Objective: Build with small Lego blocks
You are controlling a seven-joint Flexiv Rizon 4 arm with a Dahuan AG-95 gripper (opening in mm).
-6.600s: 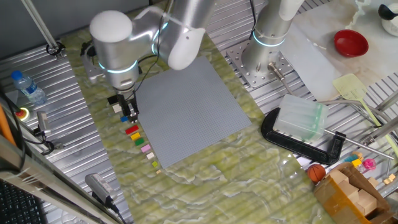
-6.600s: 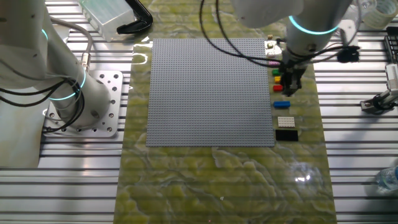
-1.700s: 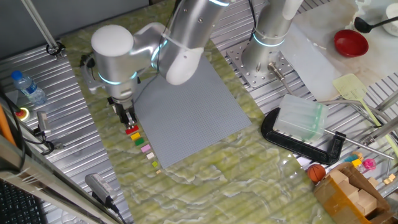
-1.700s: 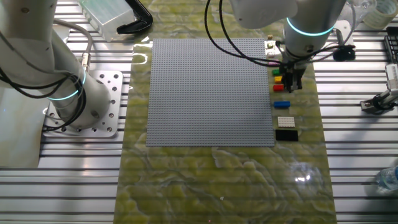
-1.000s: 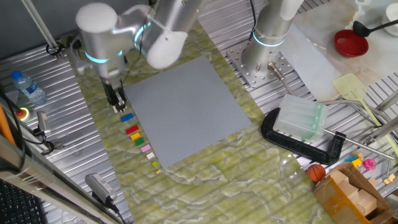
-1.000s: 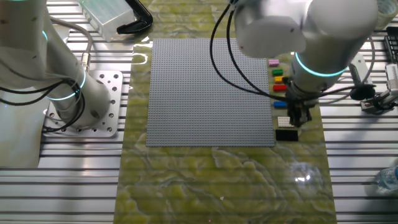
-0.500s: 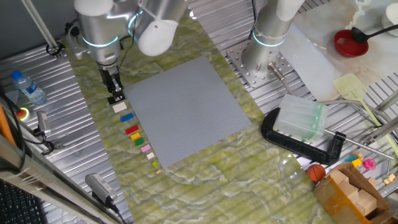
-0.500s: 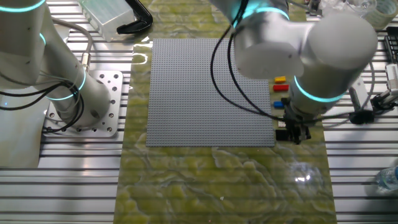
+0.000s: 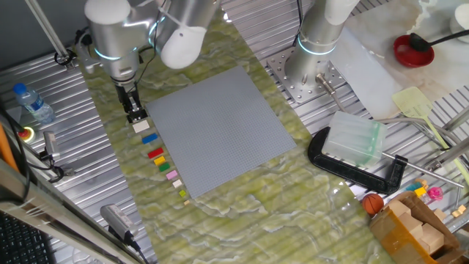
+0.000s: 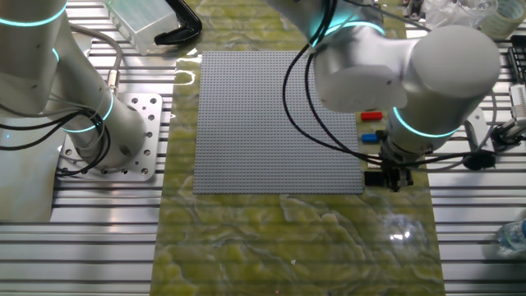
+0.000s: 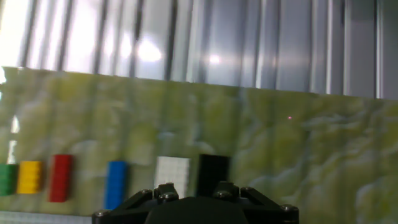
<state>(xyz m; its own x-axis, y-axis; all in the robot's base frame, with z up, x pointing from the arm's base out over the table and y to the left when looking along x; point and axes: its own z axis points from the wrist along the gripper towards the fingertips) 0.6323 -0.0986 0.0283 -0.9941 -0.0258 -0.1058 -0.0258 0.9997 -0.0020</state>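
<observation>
Green marbled mat over a slatted metal table. The black block lies at the end of the block row, directly beneath the gripper; the fingers are partly open and empty. Beside it run the white block, blue block, red block, yellow block. The grey baseplate adjoins the row.

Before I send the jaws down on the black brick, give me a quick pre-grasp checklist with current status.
1. Gripper over the black brick end of the row: ok.
2. Black brick flat on the mat, beside the white brick: ok.
3. Jaws open wide enough: cannot tell.
4. Jaws empty: ok.
5. Clearance from white brick: not ok; the two sit side by side.
6. Baseplate bare for placing: ok.
</observation>
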